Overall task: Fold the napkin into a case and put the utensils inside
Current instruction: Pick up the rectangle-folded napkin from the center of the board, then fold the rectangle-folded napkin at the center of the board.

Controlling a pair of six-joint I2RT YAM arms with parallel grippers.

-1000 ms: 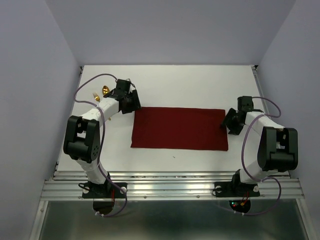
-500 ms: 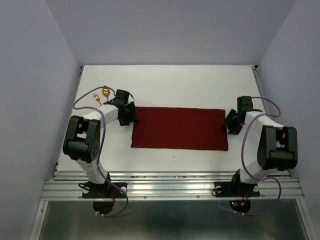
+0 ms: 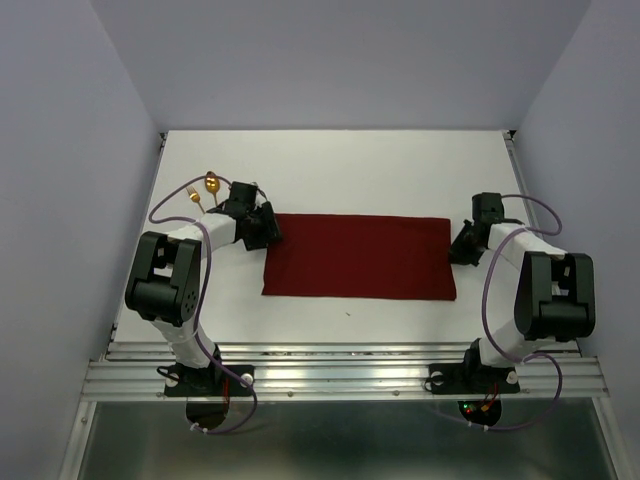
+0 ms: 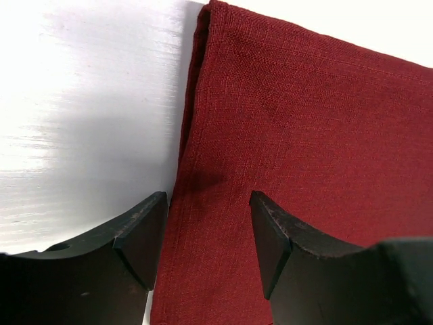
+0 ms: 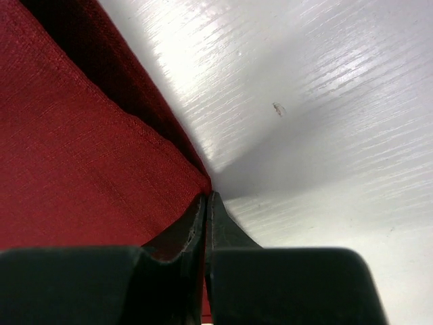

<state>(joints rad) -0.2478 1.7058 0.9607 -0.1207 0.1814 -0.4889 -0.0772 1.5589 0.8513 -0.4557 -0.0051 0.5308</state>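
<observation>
Finding: dark red cloth napkin (image 3: 358, 257), folded oblong, lies centre frame. Right gripper (image 5: 205, 196) is closed, apparently pinching its right edge. Left gripper (image 4: 208, 203) is open astride the left edge. Recommendation: clamp 2 layers there, then lift both ends evenly.

Soft, even overhead light; the top view is sharp, with only faint shadows. Left wrist view: the white table (image 4: 74, 81) glares at 10 o'clock, with grey shadow below it. Right wrist view: the napkin (image 5: 67, 169) weave is crisp, the right pincer (image 5: 205, 198) blurred at 6 o'clock.
</observation>
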